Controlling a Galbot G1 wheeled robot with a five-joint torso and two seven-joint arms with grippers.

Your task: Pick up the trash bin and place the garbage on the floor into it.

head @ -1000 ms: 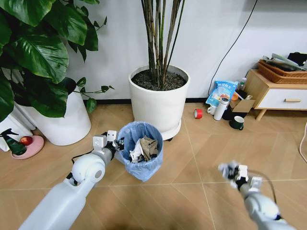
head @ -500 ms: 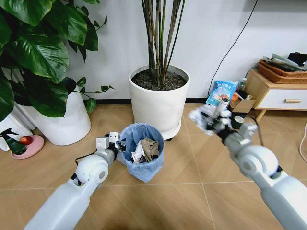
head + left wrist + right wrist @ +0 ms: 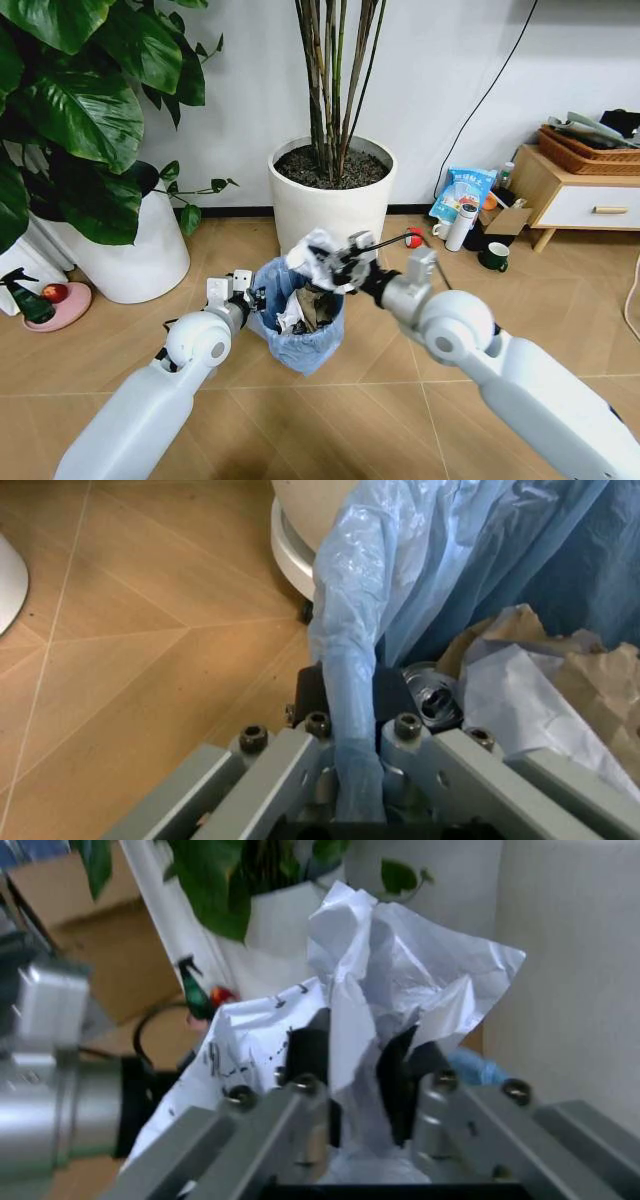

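The trash bin (image 3: 300, 340), lined with a crinkly light-blue bag (image 3: 345, 667), hangs tilted just above the tan floor (image 3: 380, 400). My left gripper (image 3: 243, 296) is shut on its left rim, the bag edge pinched between the fingers (image 3: 395, 705). Crumpled brown and white paper (image 3: 540, 697) and a can (image 3: 435, 701) lie inside. My right gripper (image 3: 340, 266) is shut on a crumpled white paper (image 3: 318, 255), a piece of the garbage (image 3: 400, 975), held directly over the bin's mouth.
A white plant pot (image 3: 333, 205) stands right behind the bin, another large pot (image 3: 135, 255) at the left. A red tape roll (image 3: 413, 237), a white bottle (image 3: 461, 226), a dark mug (image 3: 494, 257) and a wooden cabinet (image 3: 580, 195) sit at the right.
My right arm swung from low on the right up and across to the bin, carrying the white paper. The left gripper kept its hold and the bin shifted slightly.
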